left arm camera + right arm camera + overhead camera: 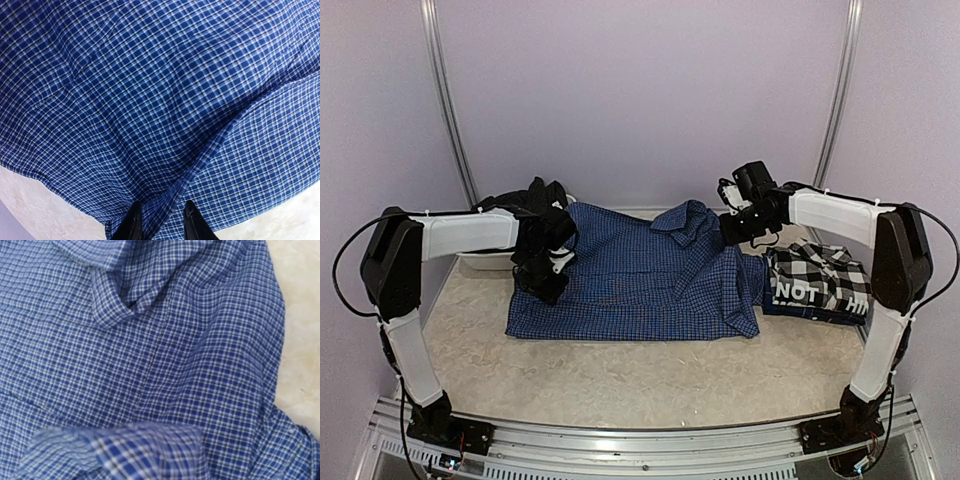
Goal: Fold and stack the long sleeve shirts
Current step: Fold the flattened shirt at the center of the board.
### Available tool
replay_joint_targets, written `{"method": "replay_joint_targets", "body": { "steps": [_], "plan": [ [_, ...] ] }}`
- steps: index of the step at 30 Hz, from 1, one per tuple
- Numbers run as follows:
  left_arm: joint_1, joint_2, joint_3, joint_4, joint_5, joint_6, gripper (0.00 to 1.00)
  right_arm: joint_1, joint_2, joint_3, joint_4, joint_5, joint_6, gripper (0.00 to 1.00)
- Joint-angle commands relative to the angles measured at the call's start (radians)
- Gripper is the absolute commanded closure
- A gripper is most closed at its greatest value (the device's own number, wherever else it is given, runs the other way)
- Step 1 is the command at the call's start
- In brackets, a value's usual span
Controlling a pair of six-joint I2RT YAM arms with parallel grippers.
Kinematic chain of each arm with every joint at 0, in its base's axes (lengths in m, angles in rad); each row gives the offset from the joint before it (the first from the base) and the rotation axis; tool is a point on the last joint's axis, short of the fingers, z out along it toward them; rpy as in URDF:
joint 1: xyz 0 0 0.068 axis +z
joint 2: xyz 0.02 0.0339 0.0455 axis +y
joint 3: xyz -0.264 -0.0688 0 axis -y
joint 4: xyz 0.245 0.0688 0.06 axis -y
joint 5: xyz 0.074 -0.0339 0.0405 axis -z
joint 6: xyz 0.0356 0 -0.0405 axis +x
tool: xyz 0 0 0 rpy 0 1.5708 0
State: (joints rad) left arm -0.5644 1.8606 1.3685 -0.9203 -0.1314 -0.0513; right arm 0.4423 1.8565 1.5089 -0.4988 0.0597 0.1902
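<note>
The blue shirt (640,280) with fine dark check lies spread across the middle of the table, its collar (685,215) bunched up at the back. My left gripper (545,285) rests on its left edge. In the left wrist view the gripper (162,220) has its fingers apart, straddling a raised fold of the blue cloth (150,100). My right gripper (735,230) is at the shirt's right back part. A blurred flap of blue cloth (115,450) hides its fingers, above the flat shirt (175,340). The black-and-white check shirt (815,280) with white lettering lies folded at the right.
A white tub (485,262) holding something dark stands at the back left, behind my left arm. Pale speckled table (620,380) shows in front of the shirts. Grey-lilac walls close in at the back and sides.
</note>
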Motion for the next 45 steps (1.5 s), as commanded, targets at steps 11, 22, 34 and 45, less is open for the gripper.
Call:
{"method": "replay_joint_targets", "body": {
  "steps": [11,22,34,45],
  "plan": [
    [0.083,0.000,-0.071,0.026,-0.119,-0.044,0.81,-0.010,0.033,0.084,0.059,-0.091,-0.076,1.00],
    [0.088,-0.025,-0.095,0.030,-0.064,-0.031,1.00,-0.009,-0.047,0.076,0.049,-0.117,-0.079,1.00],
    [0.138,-0.141,-0.141,0.054,-0.075,-0.048,1.00,-0.008,-0.082,0.128,0.017,-0.129,-0.095,1.00],
    [0.153,-0.121,-0.141,0.062,-0.073,-0.049,1.00,-0.009,0.052,0.223,0.011,-0.086,-0.138,1.00]
  ]
}}
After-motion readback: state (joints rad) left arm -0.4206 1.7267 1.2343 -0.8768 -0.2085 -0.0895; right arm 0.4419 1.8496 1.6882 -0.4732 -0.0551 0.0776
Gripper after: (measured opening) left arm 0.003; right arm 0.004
